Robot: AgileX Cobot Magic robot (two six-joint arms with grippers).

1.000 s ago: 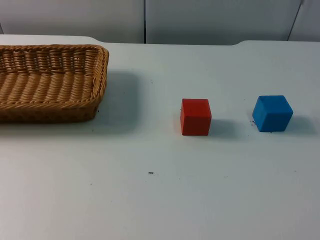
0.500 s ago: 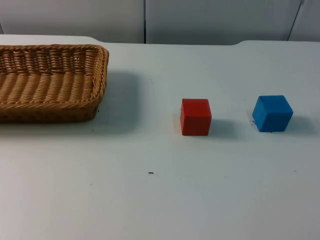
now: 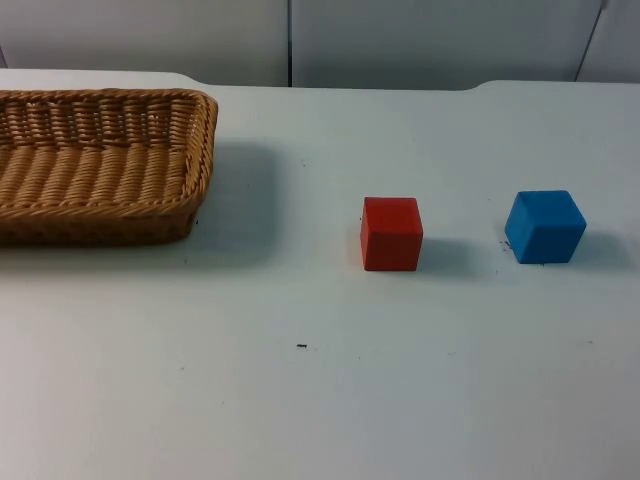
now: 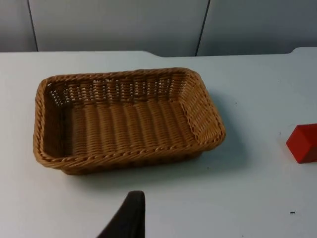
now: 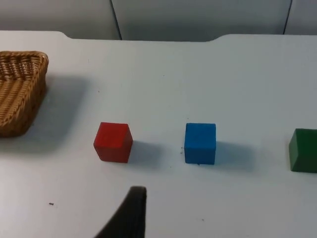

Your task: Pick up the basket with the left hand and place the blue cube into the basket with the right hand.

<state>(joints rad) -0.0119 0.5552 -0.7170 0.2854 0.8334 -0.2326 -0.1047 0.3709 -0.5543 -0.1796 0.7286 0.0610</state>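
An empty woven wicker basket (image 3: 205, 130) rests on the white table at the far left; its rim (image 4: 124, 154) and one end (image 5: 25, 89) also appear in the wrist views. The blue cube (image 3: 545, 227) sits at the right of the table, on its own (image 5: 200, 143). My left gripper (image 4: 130, 218) is moving above the table, short of the basket's near rim and apart from it. My right gripper (image 5: 131, 213) is moving, back from the cubes, touching nothing.
A red cube (image 3: 391, 233) stands left of the blue one, between it and the basket (image 5: 113, 142) (image 4: 303, 143). A green cube (image 5: 303, 150) sits to the right of the blue cube. The grey partition wall (image 3: 290, 40) closes the table's far edge.
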